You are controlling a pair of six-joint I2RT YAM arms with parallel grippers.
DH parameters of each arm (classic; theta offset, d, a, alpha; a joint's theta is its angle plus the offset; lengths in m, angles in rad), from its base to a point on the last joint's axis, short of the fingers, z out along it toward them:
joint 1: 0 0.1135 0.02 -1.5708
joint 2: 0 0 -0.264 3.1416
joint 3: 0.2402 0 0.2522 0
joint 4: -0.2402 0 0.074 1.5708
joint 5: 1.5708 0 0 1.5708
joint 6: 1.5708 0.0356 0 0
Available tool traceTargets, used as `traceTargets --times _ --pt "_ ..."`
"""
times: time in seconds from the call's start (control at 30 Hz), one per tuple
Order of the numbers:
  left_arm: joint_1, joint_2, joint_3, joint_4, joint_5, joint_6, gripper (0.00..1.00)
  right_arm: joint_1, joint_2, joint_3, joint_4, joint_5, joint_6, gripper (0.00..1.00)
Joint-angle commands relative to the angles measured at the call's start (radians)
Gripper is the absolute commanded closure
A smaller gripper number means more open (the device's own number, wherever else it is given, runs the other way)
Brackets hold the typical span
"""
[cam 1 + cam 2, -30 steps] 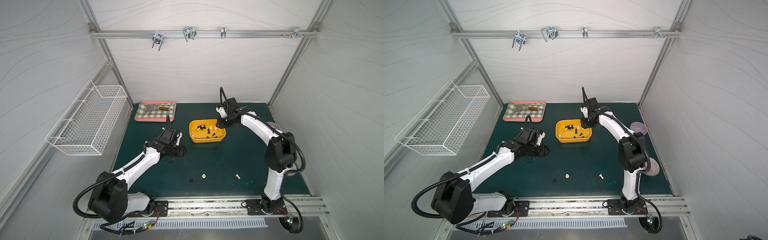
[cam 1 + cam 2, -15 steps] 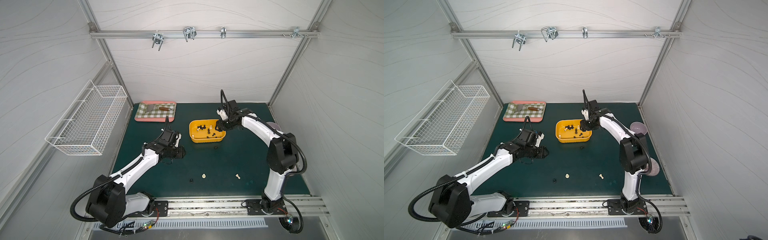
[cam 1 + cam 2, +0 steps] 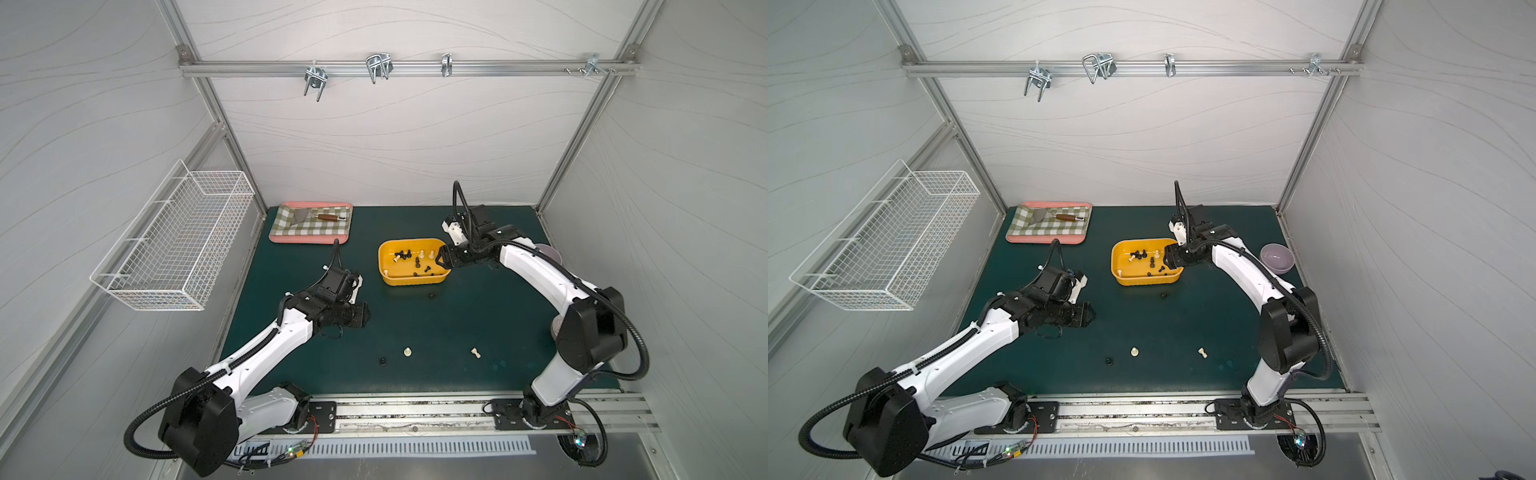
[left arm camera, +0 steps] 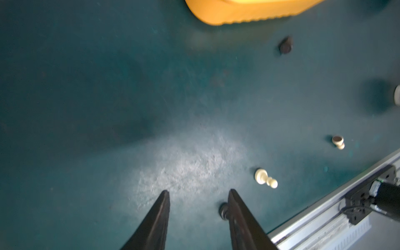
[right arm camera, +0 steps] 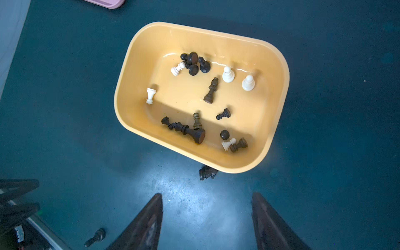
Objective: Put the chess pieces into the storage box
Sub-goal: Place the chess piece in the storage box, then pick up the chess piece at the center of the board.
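While both grippers have nothing between their fingers, the yellow-orange storage box (image 3: 413, 282) sits at 12 o'clock from the middle of the green mat (image 3: 478, 316) in both top views. The right gripper (image 5: 206, 195), fingers spread wide, hovers at the box's 3 o'clock rim. The left gripper (image 4: 198, 192), fingers apart, hovers toward 9 o'clock. Black, brown and cream chess pieces (image 5: 210, 91) lie inside the box. One dark piece (image 5: 207, 172) lies on the mat just beside the box's 5 o'clock corner. A black piece (image 3: 382, 361), a cream pawn (image 3: 408, 352) and a toppled cream pawn (image 3: 476, 353) rest toward 6 o'clock, well apart from the box.
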Motion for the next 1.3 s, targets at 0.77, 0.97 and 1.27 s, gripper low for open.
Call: traceTargets --times 0.77,0.97,1.27 --pt "-0.378 0.185 -0.017 0.015 -0.097 -0.115 0.57 -0.02 -0.444 -0.459 0.001 -0.005 0.1 0.31" --pt "-0.388 0.228 0.003 0.029 -0.089 -0.097 0.59 -0.03 -0.494 -0.488 -0.026 0.015 0.109 0.31" --pt "-0.398 0.258 0.0 0.051 -0.071 -0.091 0.65 -0.037 -0.51 -0.498 -0.031 0.025 0.117 0.3"
